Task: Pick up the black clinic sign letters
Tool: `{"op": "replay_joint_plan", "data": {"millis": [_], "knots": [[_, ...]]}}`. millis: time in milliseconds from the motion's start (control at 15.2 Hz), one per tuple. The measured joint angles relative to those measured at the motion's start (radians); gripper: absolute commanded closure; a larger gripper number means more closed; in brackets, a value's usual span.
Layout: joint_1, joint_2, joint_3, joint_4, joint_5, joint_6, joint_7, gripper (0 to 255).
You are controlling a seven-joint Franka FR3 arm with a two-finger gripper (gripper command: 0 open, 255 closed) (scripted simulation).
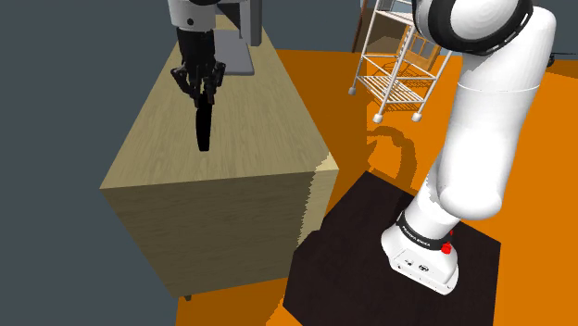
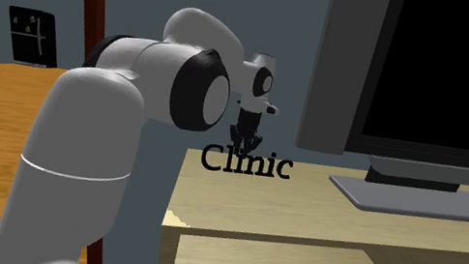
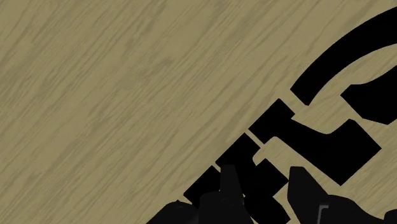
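Over the wooden table (image 1: 269,120) in the shoulder view, the black gripper (image 1: 200,85) pointed straight down with its fingers drawn close on the top of the letters (image 1: 204,130). From this side the letters showed edge-on, as a thin dark blade hanging directly under the hand, well in from the table's edges and apart from the monitor (image 1: 239,63) foot behind it. Across the table in the second exterior view, the same gripper (image 2: 245,141) sat above the middle of the word, and the letters (image 2: 247,164) stood upright and read "Clinic", their long axis running level from that view's left to its right to the left of the big monitor (image 2: 427,80). Whether their lower edge rested on the table (image 2: 355,220) or hung just clear of it could not be told. Down the hand in the wrist view, the two fingers (image 3: 232,184) clasped the sign between them, the gripper (image 3: 267,181) closed on it, and the broad black strokes of the letters (image 3: 331,137) ran away from the fingers over bare wood grain (image 3: 114,95). The relation that mattered was simple — the sign lay straight below the hand and was held near the middle of its length, so a plain upward lift would likely keep it level rather than let one end swing down.
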Motion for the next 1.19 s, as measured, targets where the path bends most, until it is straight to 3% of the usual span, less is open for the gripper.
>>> {"op": "replay_joint_plan", "data": {"millis": [396,1188], "knots": [[0.0,0.0,0.0,0.016,0.0,-0.017,0.0,255],[0.015,0.035,0.004,0.223,-0.009,-0.19,0.015,255]]}}
